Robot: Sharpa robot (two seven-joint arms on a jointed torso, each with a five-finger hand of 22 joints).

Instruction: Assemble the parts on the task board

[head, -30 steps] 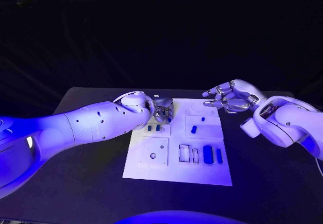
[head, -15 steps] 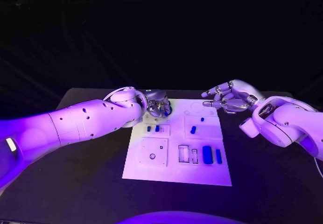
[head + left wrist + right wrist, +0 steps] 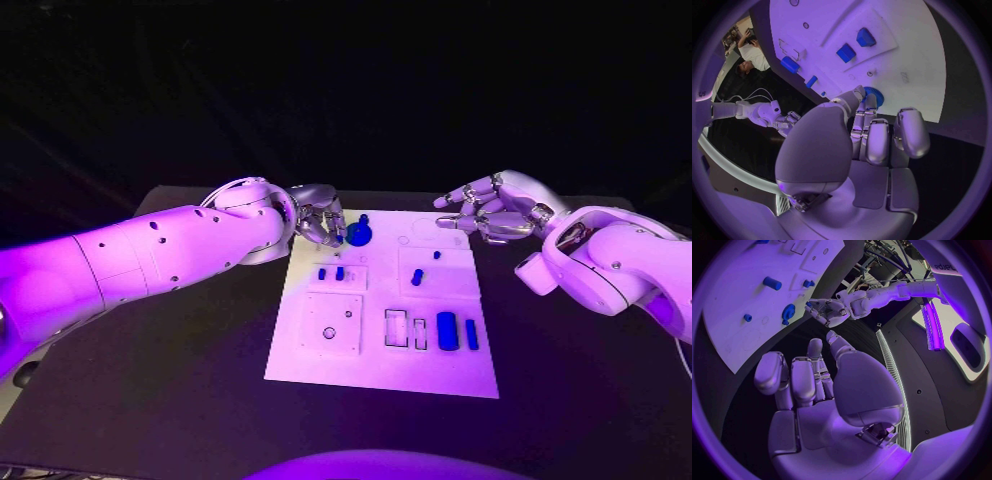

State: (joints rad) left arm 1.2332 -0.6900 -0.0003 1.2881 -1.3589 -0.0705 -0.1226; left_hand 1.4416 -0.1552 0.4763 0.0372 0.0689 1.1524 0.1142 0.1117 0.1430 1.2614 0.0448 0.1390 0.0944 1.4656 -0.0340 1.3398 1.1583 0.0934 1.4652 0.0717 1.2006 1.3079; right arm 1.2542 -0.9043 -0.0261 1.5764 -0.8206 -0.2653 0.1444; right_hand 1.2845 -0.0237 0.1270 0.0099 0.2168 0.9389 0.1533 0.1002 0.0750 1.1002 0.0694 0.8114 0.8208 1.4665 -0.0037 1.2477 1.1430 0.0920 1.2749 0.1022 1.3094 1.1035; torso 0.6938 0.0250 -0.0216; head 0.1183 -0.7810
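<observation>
The white task board [image 3: 382,370] lies in the middle of the table. A blue round part [image 3: 359,235] sits at its far left corner, also seen as a toothed disc [image 3: 874,95] just past my left hand's fingertips. My left hand [image 3: 317,215] hovers beside that corner with its fingers curled and nearly closed. My right hand [image 3: 490,210] hangs above the board's far right corner, fingers spread and holding nothing. Two small blue parts [image 3: 330,273] stand in the left block, a peg [image 3: 417,277] in the middle, and two long blue parts [image 3: 456,332] lie near the right edge.
Bare black table surrounds the board on both sides and in front. A white square plate with a small hole [image 3: 330,327] and two slotted outlines [image 3: 402,330] sit on the board's near half. From the right wrist view the left hand [image 3: 826,310] hangs just off the board's edge [image 3: 748,285].
My left hand has drawn back to the left and away from the board's far corner, uncovering the blue round part there. The right hand has stayed in place.
</observation>
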